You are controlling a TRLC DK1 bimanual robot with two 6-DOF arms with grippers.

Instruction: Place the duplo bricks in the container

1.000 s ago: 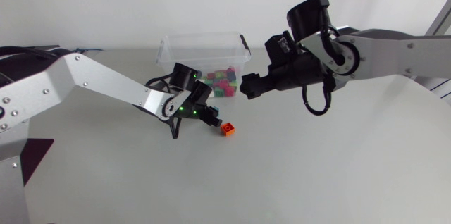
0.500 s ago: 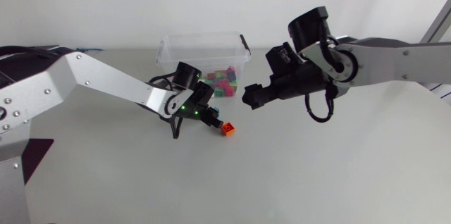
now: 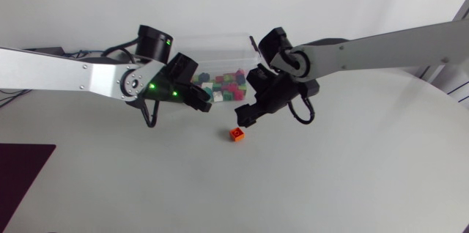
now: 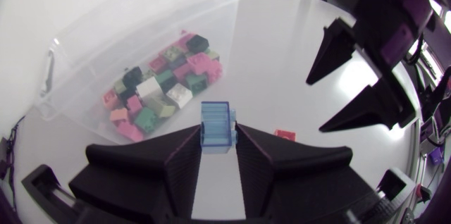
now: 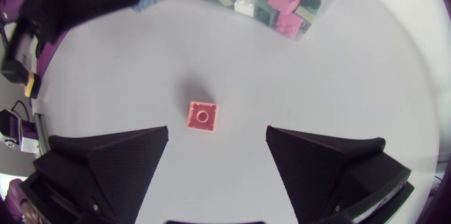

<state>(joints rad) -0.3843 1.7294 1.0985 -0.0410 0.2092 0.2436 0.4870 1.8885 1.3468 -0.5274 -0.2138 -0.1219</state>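
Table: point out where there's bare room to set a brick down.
Bare: the table beyond the red brick, away from the container. Crowded: between container, left pincer holding a blue brick, and right pincer.

Saw a matte white surface [image 3: 352, 182], curving round along its right edge. Noted a dark maroon patch [image 3: 22, 161] with straight sides at the near left corner; could not tell whether a mat or a gap. Made out black cables [image 3: 40, 49] lying bunched low along the far left edge.
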